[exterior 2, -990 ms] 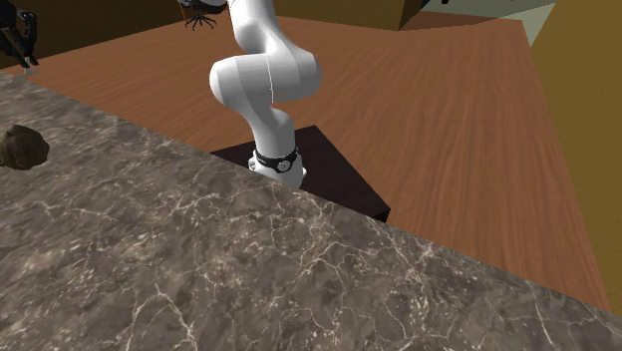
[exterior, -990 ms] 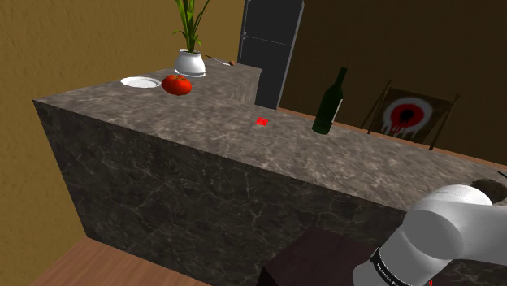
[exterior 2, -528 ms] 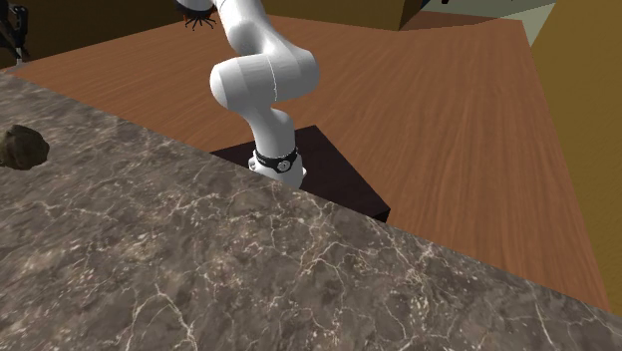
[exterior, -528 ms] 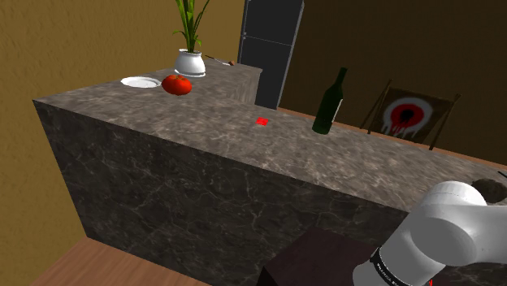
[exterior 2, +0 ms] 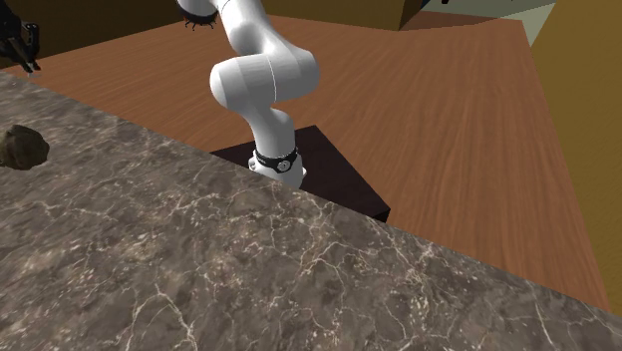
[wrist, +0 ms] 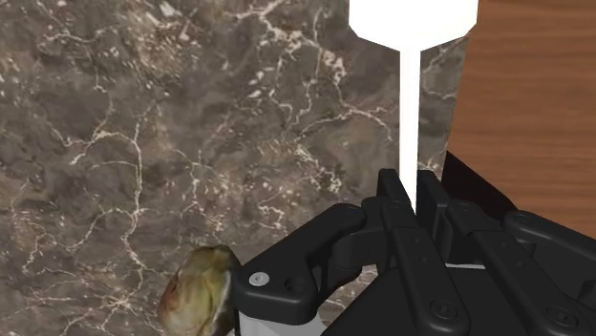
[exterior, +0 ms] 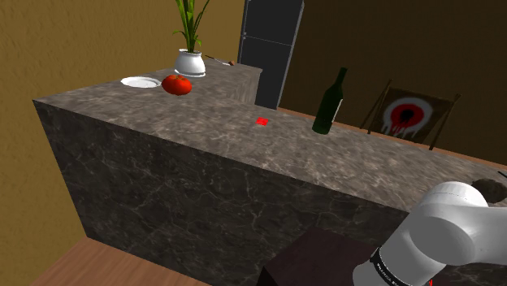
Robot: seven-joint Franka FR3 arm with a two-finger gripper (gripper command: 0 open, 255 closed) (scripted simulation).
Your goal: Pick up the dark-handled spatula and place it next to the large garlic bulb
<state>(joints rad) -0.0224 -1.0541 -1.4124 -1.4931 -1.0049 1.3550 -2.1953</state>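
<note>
- The shoulder view is dim: the mustard walls (exterior: 81,41) look muted, and the counter (exterior: 244,138) is darker on its front face than on top.
- The second exterior view is brighter, with even light across the wood floor (exterior 2: 449,120).
- The white arm (exterior 2: 264,85) shades softly to grey underneath.
- In the wrist view the spatula (wrist: 413,19) is flat, unshaded white, and the gripper (wrist: 409,186) has a faint grey sheen.
- All views are crisp, near and far.

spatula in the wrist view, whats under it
The marble counter lies under the white spatula, head and shaft. The shaft's lower end is covered by the black fingers of the gripper, shut on it, so the handle's tip can't be seen.
</note>
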